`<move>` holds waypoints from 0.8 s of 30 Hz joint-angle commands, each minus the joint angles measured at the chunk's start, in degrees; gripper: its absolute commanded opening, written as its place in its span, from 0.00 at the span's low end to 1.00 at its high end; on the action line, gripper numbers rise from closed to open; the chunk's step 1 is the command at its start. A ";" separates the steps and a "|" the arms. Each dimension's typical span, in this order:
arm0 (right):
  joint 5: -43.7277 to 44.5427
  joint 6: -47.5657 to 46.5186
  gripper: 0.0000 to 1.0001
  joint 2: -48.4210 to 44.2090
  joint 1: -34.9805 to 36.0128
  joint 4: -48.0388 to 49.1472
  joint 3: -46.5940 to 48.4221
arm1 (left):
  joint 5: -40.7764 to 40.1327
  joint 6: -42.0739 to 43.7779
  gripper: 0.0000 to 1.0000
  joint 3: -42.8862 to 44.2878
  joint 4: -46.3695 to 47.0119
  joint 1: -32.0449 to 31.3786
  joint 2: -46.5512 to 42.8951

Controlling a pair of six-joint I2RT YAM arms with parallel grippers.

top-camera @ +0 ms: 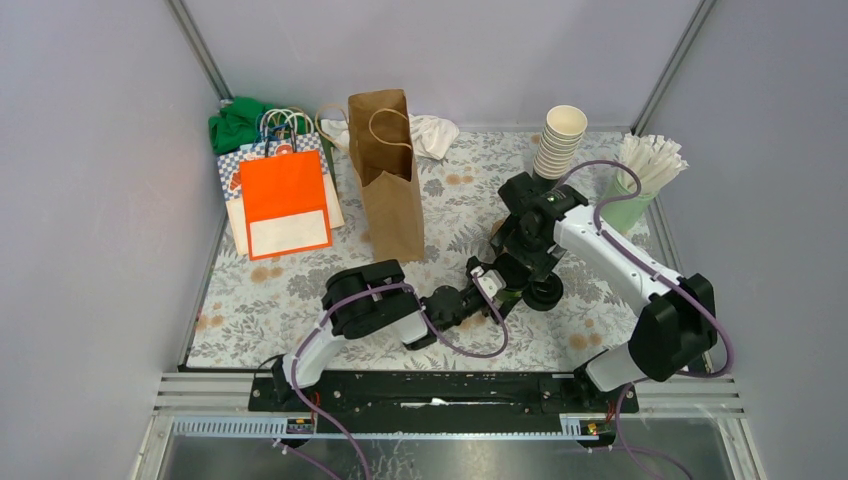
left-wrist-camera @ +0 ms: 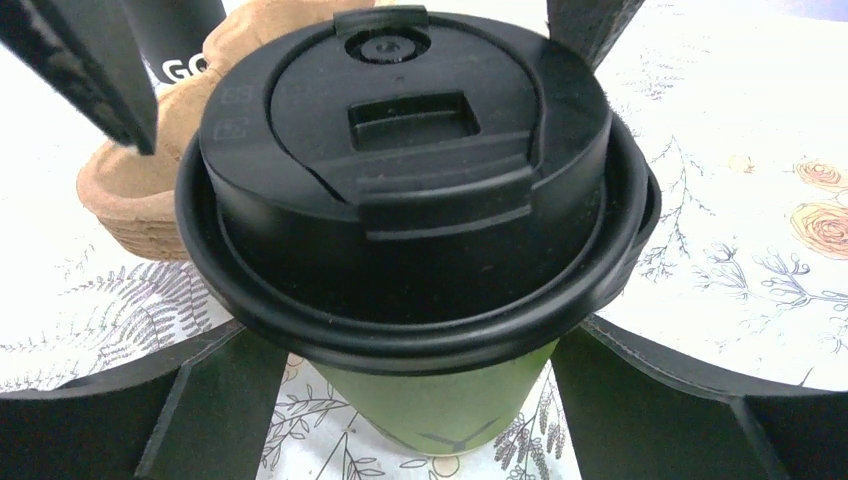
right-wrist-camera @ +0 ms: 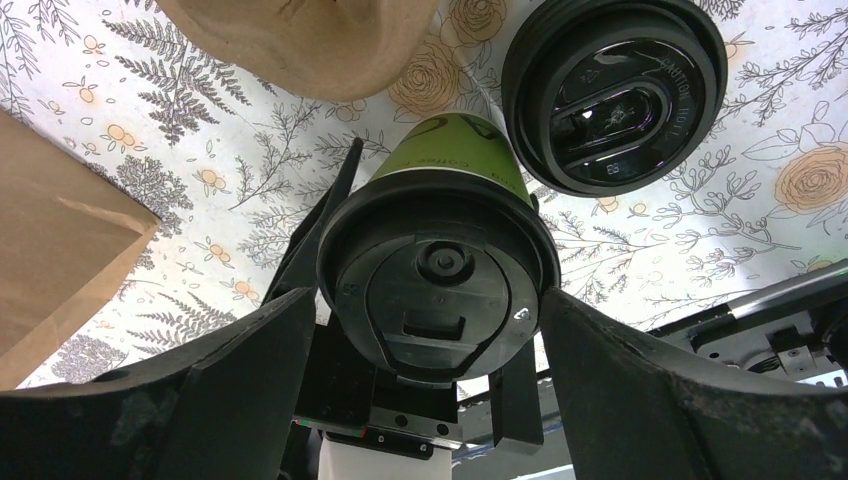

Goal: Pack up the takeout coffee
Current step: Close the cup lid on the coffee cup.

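A takeout coffee [left-wrist-camera: 405, 180], dark green with a black lid, stands on the floral cloth between both grippers. My left gripper [left-wrist-camera: 430, 340] is open, its fingers [left-wrist-camera: 120, 410] either side of the cup's body with gaps showing. My right gripper [right-wrist-camera: 430, 300] comes down from above, open, its fingertips hard by the rim of that coffee's lid [right-wrist-camera: 440, 285]. From overhead the two grippers [top-camera: 505, 275] meet mid-table and hide this cup. A second lidded takeout coffee [right-wrist-camera: 612, 90] stands just right of them [top-camera: 545, 293].
A brown pulp cup carrier [left-wrist-camera: 130, 190] lies right behind the cup. An upright brown paper bag [top-camera: 388, 175] stands to the left, with an orange bag [top-camera: 285, 205] further left. A stack of cream cups [top-camera: 560, 140] and a pale green cup of white sticks [top-camera: 640, 180] stand at the back right.
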 commanded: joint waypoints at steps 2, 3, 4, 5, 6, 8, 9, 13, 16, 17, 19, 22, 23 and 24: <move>2.31 -0.08 0.88 0.60 -0.22 0.33 -0.52 | 2.89 -2.02 0.99 -1.52 3.83 1.53 -1.99; 2.31 0.03 0.87 0.71 -0.23 0.37 -0.73 | 3.30 -2.23 0.99 -1.58 3.81 1.77 -1.98; 2.21 0.00 0.87 0.97 -0.28 0.35 -0.83 | 3.60 -2.35 0.99 -1.59 3.73 1.93 -1.99; 2.10 0.14 0.88 1.16 -0.23 0.30 -1.04 | 3.93 -2.38 0.99 -1.52 3.50 2.13 -1.88; 1.95 0.14 0.88 1.33 -0.27 0.34 -1.30 | 4.21 -2.45 0.99 -1.38 3.15 2.25 -1.83; 1.77 0.21 0.90 1.68 -0.20 0.49 -2.08 | 4.81 -2.73 0.99 -1.08 2.77 2.49 -1.56; 1.60 0.21 0.90 1.86 -0.22 0.60 -2.54 | 5.16 -2.82 0.99 -1.02 2.90 2.54 -1.41; 1.07 0.42 0.89 2.59 -0.25 1.63 -4.45 | 5.97 -3.08 0.99 -0.89 3.49 2.72 -0.78; 0.76 0.68 0.88 3.33 -0.22 2.56 -5.64 | 6.23 -3.09 0.98 -0.87 3.50 2.72 -0.46; 0.63 0.72 0.87 3.65 -0.25 2.97 -5.95 | 6.24 -3.10 0.98 -0.88 3.50 2.70 -0.42; 0.19 0.69 0.86 4.17 -0.24 3.69 -6.59 | 6.24 -3.08 0.98 -0.89 3.59 2.72 -0.36; -0.36 0.67 0.85 5.01 -0.24 4.33 -6.92 | 6.24 -2.92 0.98 -0.92 3.56 2.72 -0.41; -0.39 0.68 0.85 5.35 -0.27 4.37 -6.92 | 6.24 -2.93 0.98 -0.95 3.54 2.72 -0.43; -0.46 0.57 0.85 5.58 -0.23 4.43 -6.85 | 6.24 -2.85 0.98 -0.97 3.51 2.72 -0.48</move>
